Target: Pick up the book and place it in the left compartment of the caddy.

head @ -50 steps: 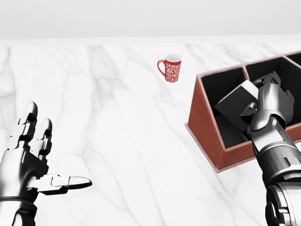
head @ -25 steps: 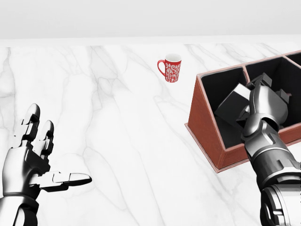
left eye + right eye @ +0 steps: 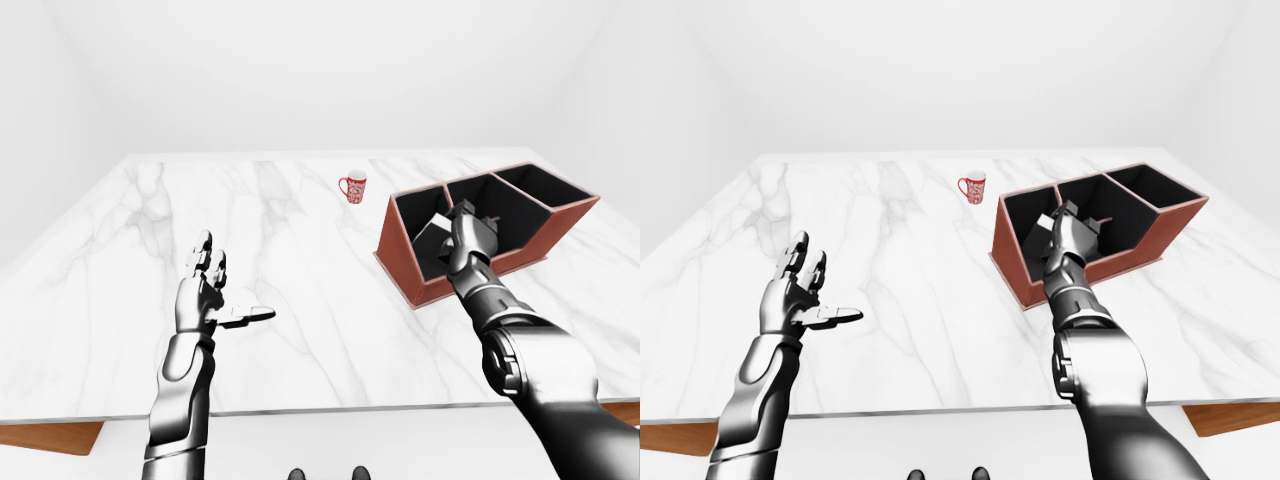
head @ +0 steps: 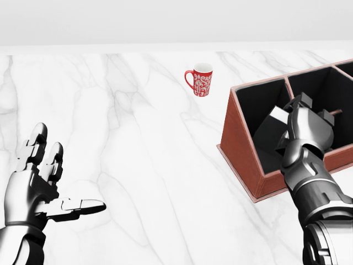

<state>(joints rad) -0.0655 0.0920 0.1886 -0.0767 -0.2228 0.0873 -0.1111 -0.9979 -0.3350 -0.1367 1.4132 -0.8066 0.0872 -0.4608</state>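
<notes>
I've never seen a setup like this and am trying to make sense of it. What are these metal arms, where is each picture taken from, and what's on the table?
These are simulator renders from three cameras on a humanoid robot's head, looking out over its own arms. The two wide pictures are its left and right eyes; the closer one is the head camera. On a white marble table stand a red patterned mug and a reddish-brown caddy with dark compartments. The right hand reaches into the caddy's left compartment, where a dark book leans tilted; whether the fingers grip it I cannot tell. The left hand hovers open and empty over the table.
</notes>
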